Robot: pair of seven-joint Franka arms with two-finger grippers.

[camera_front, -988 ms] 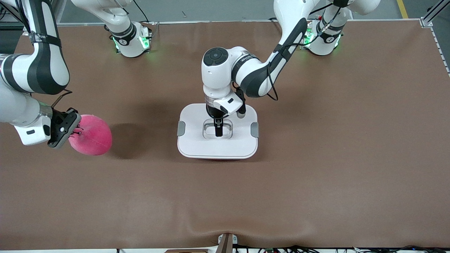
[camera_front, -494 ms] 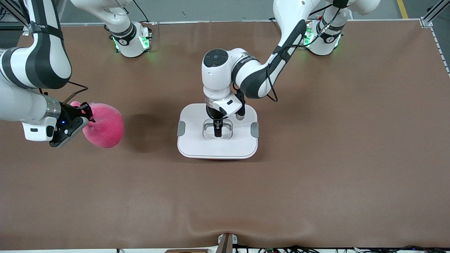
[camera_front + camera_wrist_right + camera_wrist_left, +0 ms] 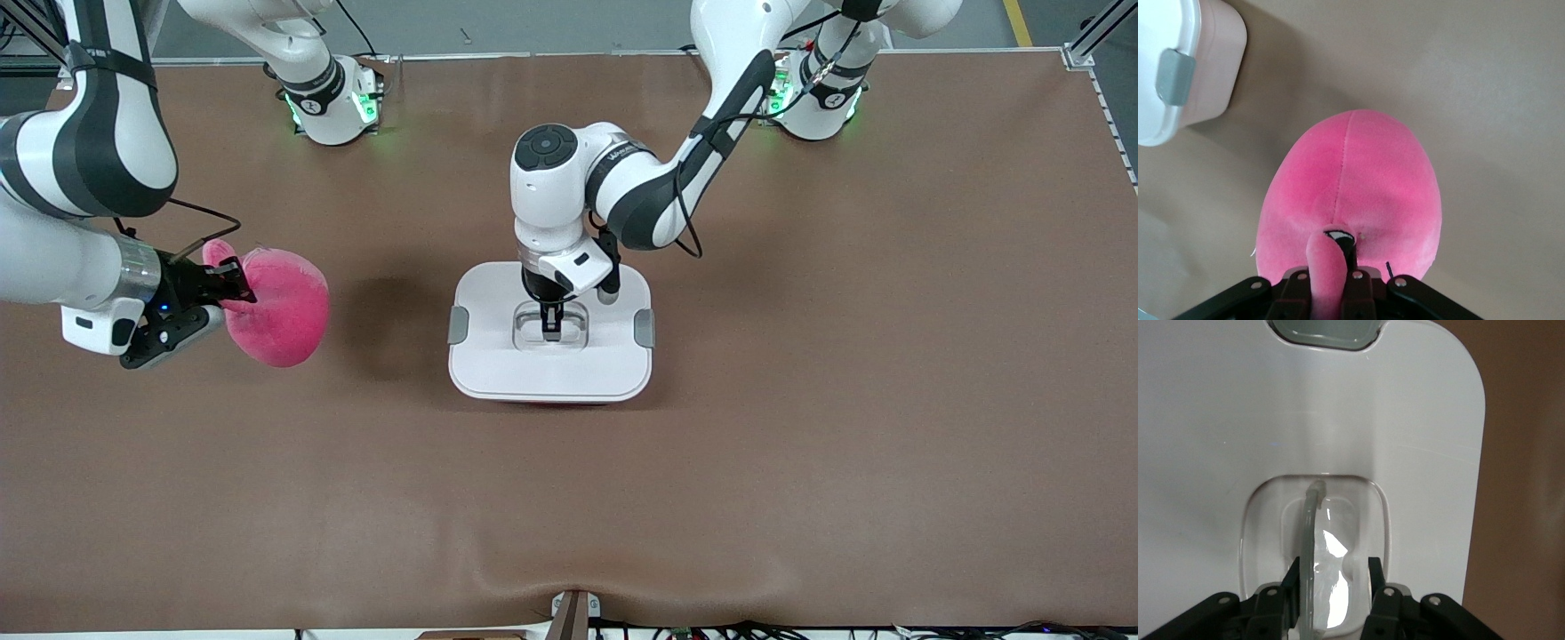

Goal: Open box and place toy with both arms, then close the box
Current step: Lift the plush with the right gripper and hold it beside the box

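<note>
The box (image 3: 498,356) stands mid-table with its white lid (image 3: 1218,420) on and its grey side clips down. My left gripper (image 3: 551,331) points straight down into the lid's recess. Its fingers (image 3: 1373,577) straddle the clear handle (image 3: 1313,520); one finger touches it, and a gap shows at the other. The left gripper (image 3: 1333,572) is still open. My right gripper (image 3: 233,277) hangs over the table toward the right arm's end, shut on the toy's ear. The pink plush toy (image 3: 284,311) dangles from it. In the right wrist view the toy (image 3: 1351,180) fills the middle and the box (image 3: 1165,67) shows at a corner.
Brown table cover (image 3: 800,400) lies bare around the box. The two arm bases (image 3: 333,107) (image 3: 813,102) with green lights stand at the edge farthest from the front camera. The toy's shadow (image 3: 391,329) falls on the cover beside the box.
My right gripper has carried the toy sideways toward the box and turned it. The left gripper's fingers have narrowed around the clear handle; the box has not moved.
</note>
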